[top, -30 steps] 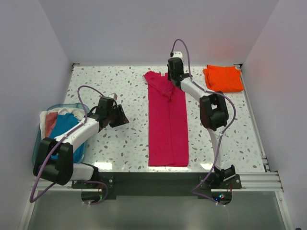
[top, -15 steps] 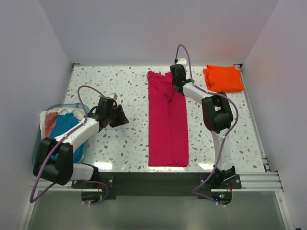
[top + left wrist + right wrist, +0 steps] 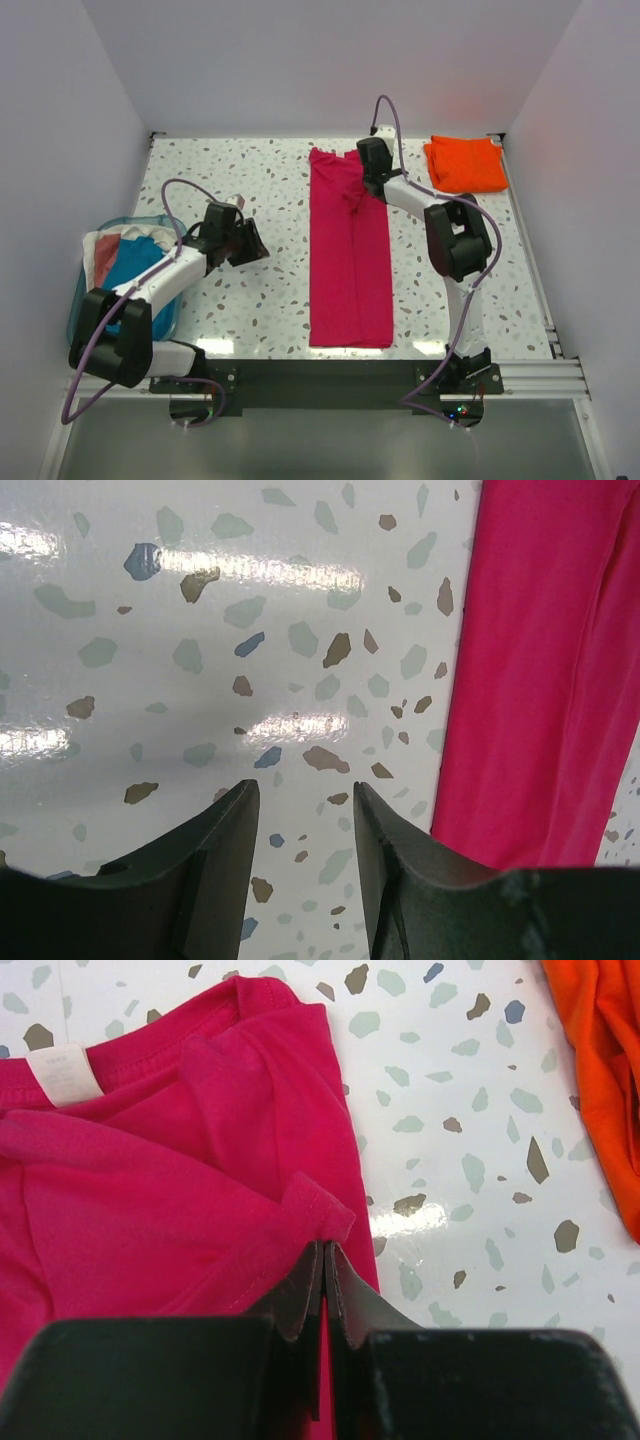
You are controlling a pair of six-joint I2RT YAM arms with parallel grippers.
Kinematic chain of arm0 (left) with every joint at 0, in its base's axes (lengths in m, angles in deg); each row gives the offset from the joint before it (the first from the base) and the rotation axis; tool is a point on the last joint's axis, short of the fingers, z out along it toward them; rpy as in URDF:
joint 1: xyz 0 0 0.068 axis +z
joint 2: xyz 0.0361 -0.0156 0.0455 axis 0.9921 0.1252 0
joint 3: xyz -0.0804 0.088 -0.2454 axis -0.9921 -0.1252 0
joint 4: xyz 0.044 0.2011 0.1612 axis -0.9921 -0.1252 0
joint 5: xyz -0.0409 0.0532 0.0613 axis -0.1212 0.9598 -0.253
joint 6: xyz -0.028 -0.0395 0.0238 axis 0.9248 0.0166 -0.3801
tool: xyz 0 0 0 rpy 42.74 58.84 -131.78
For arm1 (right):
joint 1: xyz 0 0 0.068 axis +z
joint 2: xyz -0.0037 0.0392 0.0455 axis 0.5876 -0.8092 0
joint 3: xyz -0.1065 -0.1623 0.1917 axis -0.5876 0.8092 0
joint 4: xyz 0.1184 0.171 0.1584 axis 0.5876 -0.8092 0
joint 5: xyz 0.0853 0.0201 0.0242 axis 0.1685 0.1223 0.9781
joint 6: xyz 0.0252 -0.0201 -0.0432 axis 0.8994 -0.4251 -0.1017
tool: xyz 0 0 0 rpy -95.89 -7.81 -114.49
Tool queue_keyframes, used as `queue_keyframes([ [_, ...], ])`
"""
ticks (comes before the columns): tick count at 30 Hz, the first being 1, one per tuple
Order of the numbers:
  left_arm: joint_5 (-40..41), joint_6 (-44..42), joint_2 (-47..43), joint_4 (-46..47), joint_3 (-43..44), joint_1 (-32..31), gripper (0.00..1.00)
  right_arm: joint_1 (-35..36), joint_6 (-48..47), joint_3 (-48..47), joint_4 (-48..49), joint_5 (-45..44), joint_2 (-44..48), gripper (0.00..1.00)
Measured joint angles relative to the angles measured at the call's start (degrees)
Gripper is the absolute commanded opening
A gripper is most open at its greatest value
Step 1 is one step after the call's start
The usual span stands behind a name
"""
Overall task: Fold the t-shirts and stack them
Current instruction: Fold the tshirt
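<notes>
Right jaws tight on magenta t-shirt (image 3: 150, 1165) hem (left jaws apart)

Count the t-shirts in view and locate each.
2. The magenta t-shirt lies in a strip mid-table, pinched by the right end effector; the orange t-shirt sits folded at the far right corner. The basket may hide more.

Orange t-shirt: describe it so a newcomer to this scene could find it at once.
Look at the speckled table and go to its far right corner. There lies the orange t-shirt, folded into a small bundle. Unlike the magenta t-shirt, spread as a long strip mid-table, it is compact and bright orange.
</notes>
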Motion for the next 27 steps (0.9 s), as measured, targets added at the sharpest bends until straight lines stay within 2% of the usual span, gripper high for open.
queue_keyframes([
  [1,-0.02,0.0,-0.15,0.0,0.0,0.0,0.48,0.0,0.22,-0.02,-0.24,-0.26,0.0,0.09],
  [3,-0.09,0.02,-0.72,0.02,-0.02,0.0,0.5,-0.02,0.7,-0.26,-1.05,-0.66,0.0,0.25],
  [4,-0.26,0.02,-1.09,0.24,-0.13,0.0,0.51,-0.02,0.92,-0.55,-1.64,-0.81,0.0,0.44],
  [6,-0.83,0.07,-2.01,1.38,-1.09,0.0,0.53,-0.09,1.11,-1.6,-3.3,-0.96,0.0,0.59],
  [7,-1.27,0.09,-2.47,1.81,-1.77,0.0,0.54,-0.13,1.36,-2.34,-4.13,-0.92,0.0,0.71],
  [8,-1.77,0.11,-2.86,2.34,-2.54,0.0,0.57,-0.15,1.62,-3.02,-4.79,-0.92,0.0,0.75],
  [12,-3.15,0.39,-3.69,3.78,-5.16,-0.57,0.57,-0.42,2.64,-3.76,-8.31,-0.15,1.6,0.77],
  [15,-3.02,1.53,-4.15,5.14,-6.73,-3.54,0.56,-0.46,4.81,-0.17,-11.34,2.08,6.45,0.76],
  [20,-1.6,5.27,-5.31,8.09,-9.64,-14.16,0.49,-0.37,10.12,17.03,-15.39,11.3,24.0,0.68],
  [22,-0.81,6.99,-5.55,8.85,-11.08,-18.05,0.49,0.07,11.87,25.83,-15.8,14.99,31.91,0.65],
  [27,2.25,11.39,-5.9,9.03,-14.01,-28.48,0.48,3.02,16.52,47.01,-20.33,24.22,50.64,0.64],
])
